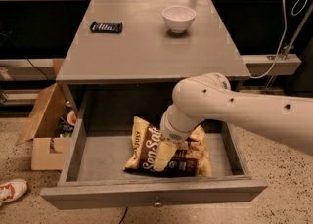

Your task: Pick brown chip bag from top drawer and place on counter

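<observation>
The brown chip bag (146, 147) with white "Sea Salt" lettering lies flat in the middle of the open top drawer (98, 157). The drawer has a small round knob on its front panel. My gripper (165, 158) hangs from the cream arm, reaches down into the drawer and sits on the middle of the bag. The arm's wrist hides the bag's upper middle part. The grey counter (142, 47) lies above the drawer, behind the arm.
A white bowl (178, 18) and a small dark flat bar wrapper (106, 27) sit at the counter's back. An open cardboard box (45, 130) stands on the floor left of the cabinet. A shoe (11, 191) lies at the lower left.
</observation>
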